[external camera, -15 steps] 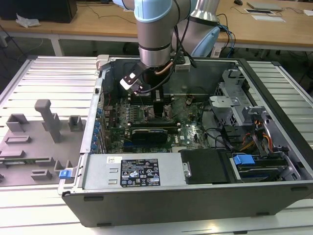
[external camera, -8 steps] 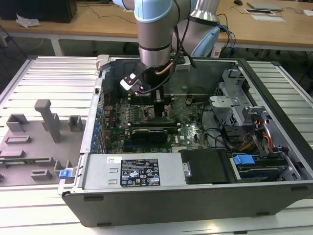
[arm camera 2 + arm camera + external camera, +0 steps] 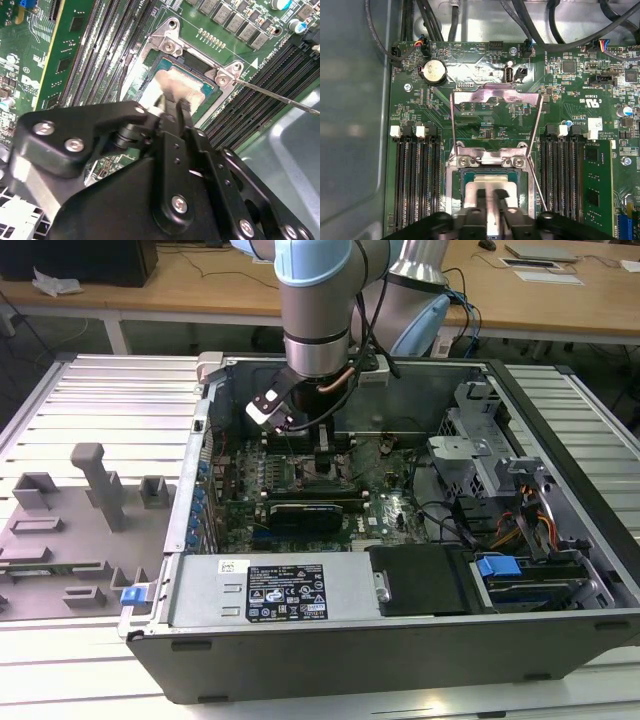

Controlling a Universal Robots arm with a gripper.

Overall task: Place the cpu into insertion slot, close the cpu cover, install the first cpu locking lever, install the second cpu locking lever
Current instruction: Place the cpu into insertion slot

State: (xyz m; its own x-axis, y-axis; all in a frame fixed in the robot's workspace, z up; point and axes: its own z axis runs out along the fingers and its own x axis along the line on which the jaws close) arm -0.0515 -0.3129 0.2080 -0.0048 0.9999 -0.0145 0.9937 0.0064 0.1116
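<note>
Gripper [image 3: 174, 102] housing: black, matt, dotted with bright steel screw heads. Directly beneath it, cpu [image 3: 490, 190]: pale silver metal top, smooth, satin sheen. Around that, insertion slot [image 3: 490, 159]: bright metal frame, polished, reflective. Just beyond the gripper, cpu cover [image 3: 495, 95]: thin silver-grey sheet metal, glossy, glare-streaked. Locking levers [image 3: 536, 125]: bare shiny wire. Motherboard [image 3: 485, 125] below: green, lacquered, semi-gloss. Memory slots [image 3: 415, 175] flanking the gripper: black plastic, dull. Case wall [image 3: 350, 125] off to one side: grey metal, matt. Table [image 3: 100, 390] well away: ribbed pale metal.
</note>
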